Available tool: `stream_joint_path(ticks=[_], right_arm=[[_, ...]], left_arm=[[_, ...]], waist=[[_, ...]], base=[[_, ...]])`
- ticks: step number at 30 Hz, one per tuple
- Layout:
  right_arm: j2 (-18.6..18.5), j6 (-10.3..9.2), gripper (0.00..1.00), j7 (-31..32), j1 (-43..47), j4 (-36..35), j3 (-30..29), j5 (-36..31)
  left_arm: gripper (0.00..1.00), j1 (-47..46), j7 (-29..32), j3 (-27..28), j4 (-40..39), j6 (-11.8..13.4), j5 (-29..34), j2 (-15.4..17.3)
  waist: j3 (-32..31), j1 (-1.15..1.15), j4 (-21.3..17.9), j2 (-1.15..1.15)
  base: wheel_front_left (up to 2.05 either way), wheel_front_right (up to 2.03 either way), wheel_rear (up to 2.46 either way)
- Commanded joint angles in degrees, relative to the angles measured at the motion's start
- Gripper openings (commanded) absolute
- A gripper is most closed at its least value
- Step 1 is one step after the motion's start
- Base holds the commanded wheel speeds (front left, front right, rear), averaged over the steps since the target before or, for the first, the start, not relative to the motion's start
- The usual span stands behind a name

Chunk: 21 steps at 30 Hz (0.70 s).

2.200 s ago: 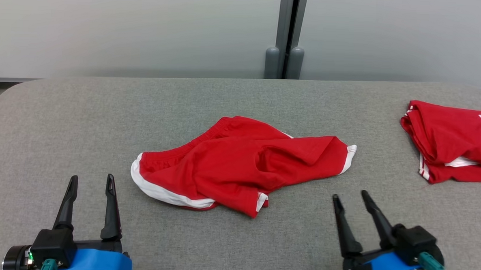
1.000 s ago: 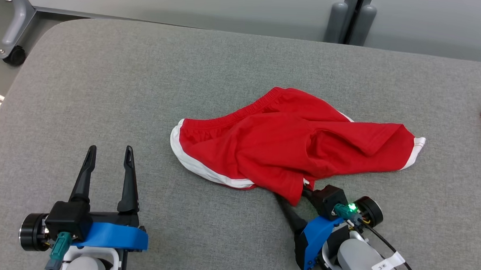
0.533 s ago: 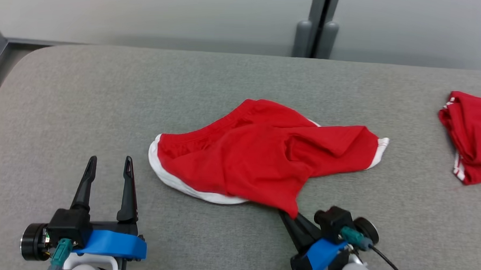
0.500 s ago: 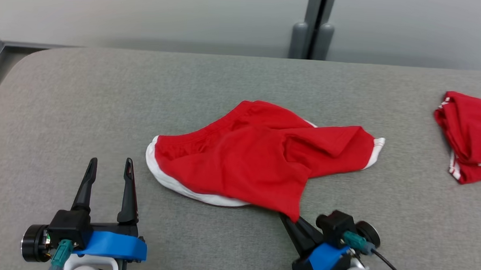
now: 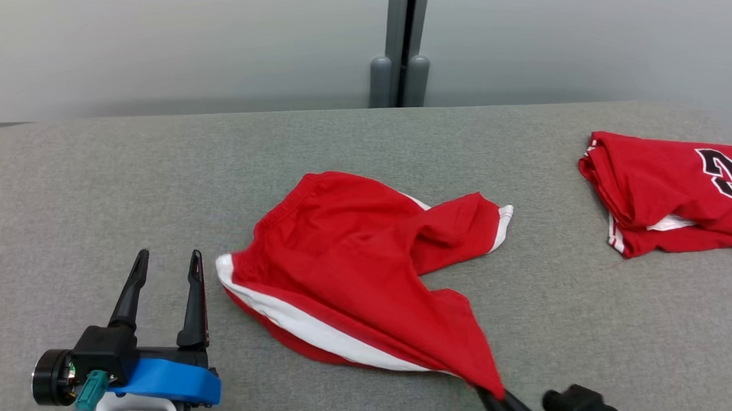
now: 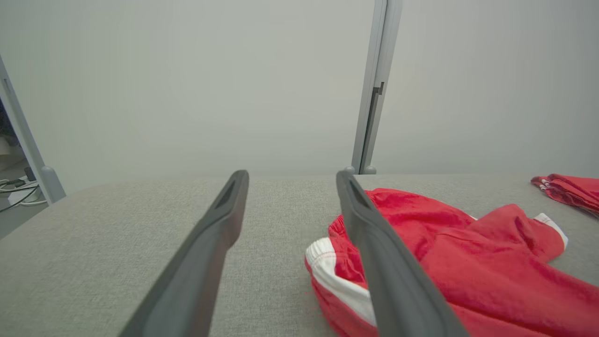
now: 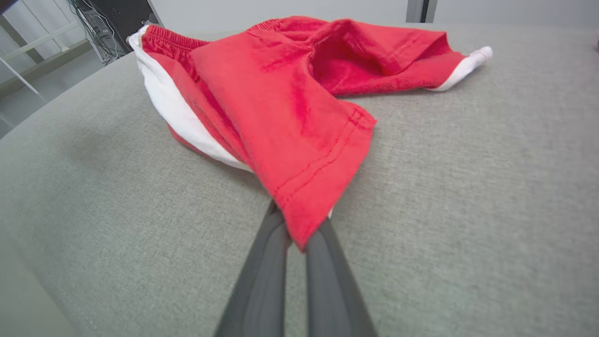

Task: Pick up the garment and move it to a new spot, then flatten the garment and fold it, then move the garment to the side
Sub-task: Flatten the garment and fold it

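Pinching red shorts point(image 5: 351, 273), right claw point(image 7: 299, 229), felt table point(image 5: 126, 182)

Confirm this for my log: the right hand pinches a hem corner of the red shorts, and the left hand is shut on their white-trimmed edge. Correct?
Not quite. The right hand does pinch a hem corner of the red shorts, but the left hand is open and empty, beside their white-trimmed edge. The head view shows it.

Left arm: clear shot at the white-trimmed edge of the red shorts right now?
Likely yes. The left gripper is open, with only bare table between it and that edge of the red shorts. The right gripper pinches a hem corner, out of the way.
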Motion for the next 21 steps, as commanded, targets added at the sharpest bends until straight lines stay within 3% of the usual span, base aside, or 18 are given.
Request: stream_joint_path(ticks=[1,10,14,16,17,18,21], right_arm=[[-1.37,0.01,0.00,1.00,2.40,-1.89,-2.07,-0.19],[-4.47,0.01,0.00,6.33,8.51,-8.89,-14.55,-1.06],[-4.22,0.01,0.00,8.10,8.86,-9.81,-16.91,-1.06],[-3.79,0.01,0.05,8.15,8.88,-9.91,-17.28,-0.75],[-3.42,0.01,0.38,7.60,8.73,-10.24,-17.66,-1.11],[-3.07,0.01,1.00,7.08,8.59,-10.35,-18.01,-1.38],[-3.30,0.01,1.00,5.64,8.08,-10.02,-19.02,-2.27]], left_arm=[[1.00,0.27,-0.24,0.43,-0.20,-0.15,-0.12,-0.03],[1.00,-0.05,-0.24,0.33,-0.41,-0.27,-0.15,-0.02],[1.00,-0.67,-0.24,0.17,-0.46,-0.29,-0.14,-0.01],[1.00,-0.68,-0.24,0.17,-0.45,-0.29,-0.13,-0.02],[1.00,-0.62,-0.24,0.22,-0.45,-0.28,-0.09,-0.02],[1.00,-0.56,-0.24,0.32,-0.50,-0.26,0.00,-0.02],[1.00,-0.23,-0.24,0.70,-0.69,-0.23,0.32,-0.03]], waist=[[-0.06,0.01,-0.63,0.00],[0.63,0.01,-2.10,0.00],[0.92,0.01,-1.91,0.00],[0.91,0.01,-1.80,0.00],[0.87,0.01,-1.67,0.00],[0.83,0.01,-1.59,0.00],[0.67,0.01,-1.35,0.00]], base=[[0.00,0.00,0.00],[0.00,0.00,0.00],[0.00,0.00,0.00],[0.00,0.00,0.00],[0.00,0.00,0.00],[0.00,0.00,0.00],[0.00,0.00,0.00]])
